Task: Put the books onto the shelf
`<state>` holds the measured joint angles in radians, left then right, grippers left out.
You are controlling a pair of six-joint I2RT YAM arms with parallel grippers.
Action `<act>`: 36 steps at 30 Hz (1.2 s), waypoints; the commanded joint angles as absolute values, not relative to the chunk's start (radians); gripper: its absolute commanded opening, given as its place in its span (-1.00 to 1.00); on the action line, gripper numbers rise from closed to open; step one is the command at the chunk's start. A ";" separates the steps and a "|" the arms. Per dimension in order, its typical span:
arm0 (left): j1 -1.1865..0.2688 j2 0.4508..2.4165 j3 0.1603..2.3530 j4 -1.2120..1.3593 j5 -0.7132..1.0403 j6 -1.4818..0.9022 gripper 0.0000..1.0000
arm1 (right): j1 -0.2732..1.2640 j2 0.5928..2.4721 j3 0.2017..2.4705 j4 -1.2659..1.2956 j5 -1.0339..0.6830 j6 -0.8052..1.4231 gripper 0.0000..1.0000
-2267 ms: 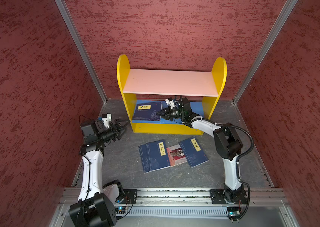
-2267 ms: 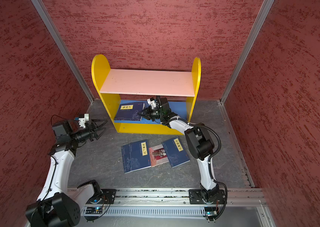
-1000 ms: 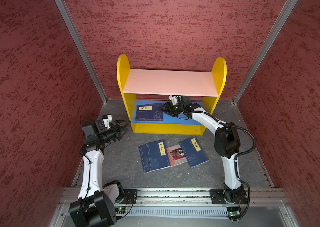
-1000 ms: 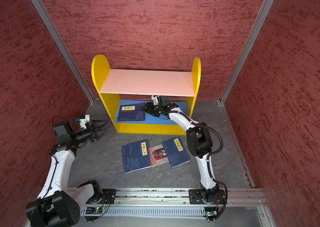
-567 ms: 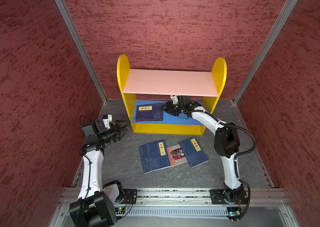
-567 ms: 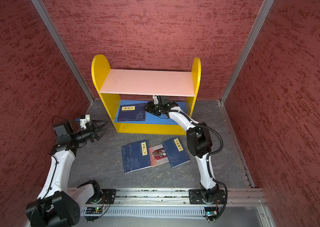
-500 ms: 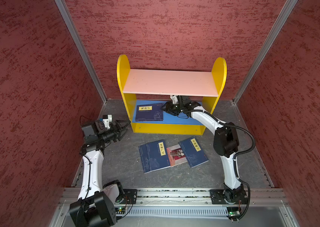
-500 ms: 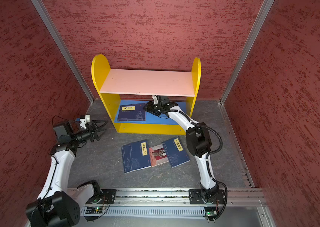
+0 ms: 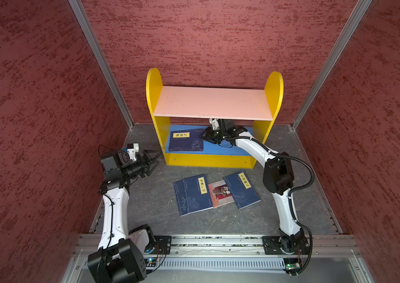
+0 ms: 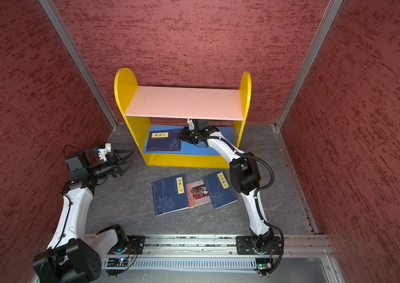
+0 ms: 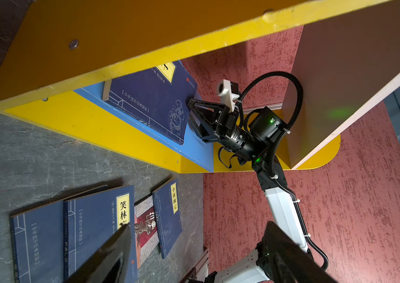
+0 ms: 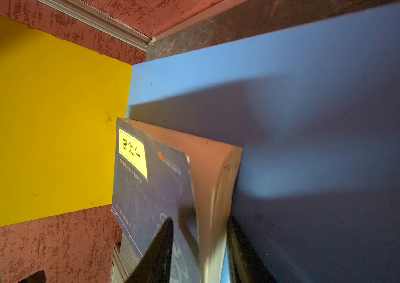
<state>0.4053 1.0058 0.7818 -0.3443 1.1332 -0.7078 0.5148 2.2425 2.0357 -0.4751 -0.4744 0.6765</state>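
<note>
The shelf stands against the back wall. One navy book lies on its blue lower board. My right gripper reaches under the pink board and straddles that book's right edge. It is part shut, one finger over the cover, one beneath the pages. Two overlapping navy books, a pink-and-red one and another navy one lie on the floor. My left gripper hovers open and empty beside the shelf's left panel.
Red textured walls enclose the grey floor on three sides. The shelf's yellow side panels and pink board hem in the right wrist. A metal rail runs along the front edge.
The right gripper has pushed the navy book deeper and leftward on the blue board, and its jaws have widened round the book's edge. The left arm has barely moved.
</note>
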 commanded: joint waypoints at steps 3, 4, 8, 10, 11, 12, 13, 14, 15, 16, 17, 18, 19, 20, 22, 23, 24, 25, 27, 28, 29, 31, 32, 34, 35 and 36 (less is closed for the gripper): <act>0.417 0.991 0.770 -0.351 1.157 -0.686 0.70 | 0.535 2.267 2.074 -0.482 -0.478 0.684 -0.25; 0.419 0.992 0.768 -0.352 1.159 -0.689 0.70 | 0.537 2.269 2.074 -0.481 -0.479 0.685 -0.24; 0.425 0.990 0.769 -0.354 1.165 -0.687 0.70 | 0.538 2.278 2.089 -0.484 -0.478 0.687 -0.24; 0.428 0.988 0.769 -0.355 1.167 -0.686 0.70 | 0.538 2.285 2.099 -0.486 -0.482 0.688 -0.24; 0.430 0.988 0.768 -0.356 1.167 -0.686 0.70 | 0.540 2.288 2.103 -0.486 -0.484 0.690 -0.24; 0.432 0.988 0.767 -0.357 1.169 -0.687 0.70 | 0.539 2.290 2.105 -0.484 -0.488 0.692 -0.25; 0.433 0.989 0.767 -0.357 1.170 -0.685 0.71 | 0.541 2.292 2.106 -0.482 -0.490 0.693 -0.25; 0.434 0.989 0.765 -0.358 1.170 -0.684 0.71 | 0.543 2.292 2.106 -0.478 -0.495 0.695 -0.25; 0.436 0.989 0.765 -0.357 1.170 -0.684 0.70 | 0.546 2.292 2.107 -0.477 -0.498 0.694 -0.24; 0.436 0.989 0.765 -0.357 1.170 -0.685 0.71 | 0.547 2.292 2.107 -0.476 -0.497 0.693 -0.24; 0.437 0.991 0.765 -0.357 1.171 -0.685 0.71 | 0.549 2.292 2.108 -0.479 -0.496 0.693 -0.24; 0.437 0.992 0.765 -0.356 1.172 -0.686 0.71 | 0.549 2.292 2.106 -0.479 -0.496 0.693 -0.24; 0.437 0.992 0.765 -0.357 1.172 -0.686 0.71 | 0.551 2.292 2.107 -0.477 -0.499 0.693 -0.24; 0.437 0.992 0.765 -0.355 1.172 -0.687 0.71 | 0.552 2.292 2.105 -0.477 -0.499 0.694 -0.24; 0.439 0.994 0.767 -0.355 1.172 -0.686 0.71 | 0.554 2.292 2.106 -0.479 -0.498 0.696 -0.21; 0.438 0.995 0.767 -0.354 1.172 -0.686 0.71 | 0.554 2.292 2.106 -0.481 -0.497 0.696 -0.21; 0.440 0.995 0.768 -0.355 1.174 -0.686 0.71 | 0.555 2.292 2.105 -0.482 -0.496 0.698 -0.21; 0.440 0.996 0.768 -0.355 1.175 -0.689 0.71 | 0.555 2.290 2.104 -0.487 -0.492 0.699 -0.20; 0.441 0.994 0.767 -0.357 1.175 -0.688 0.70 | 0.557 2.282 2.093 -0.496 -0.472 0.706 -0.11; 0.442 0.994 0.766 -0.356 1.176 -0.688 0.71 | 0.557 2.274 2.081 -0.495 -0.464 0.708 -0.08; 0.443 0.994 0.765 -0.357 1.177 -0.686 0.71 | 0.558 2.265 2.067 -0.489 -0.460 0.711 -0.07; 0.445 0.994 0.765 -0.357 1.177 -0.686 0.71 | 0.558 2.241 2.039 -0.481 -0.445 0.721 -0.05; 0.446 0.994 0.765 -0.358 1.177 -0.687 0.71 | 0.558 2.226 2.021 -0.475 -0.435 0.727 -0.05; 0.446 0.993 0.765 -0.359 1.176 -0.683 0.71 | 0.558 2.192 1.976 -0.452 -0.425 0.739 -0.05; 0.446 0.990 0.764 -0.361 1.170 -0.674 0.71 | 0.558 2.172 1.947 -0.433 -0.423 0.747 -0.05; 0.446 0.987 0.762 -0.366 1.161 -0.663 0.71 | 0.559 2.157 1.920 -0.415 -0.424 0.756 -0.06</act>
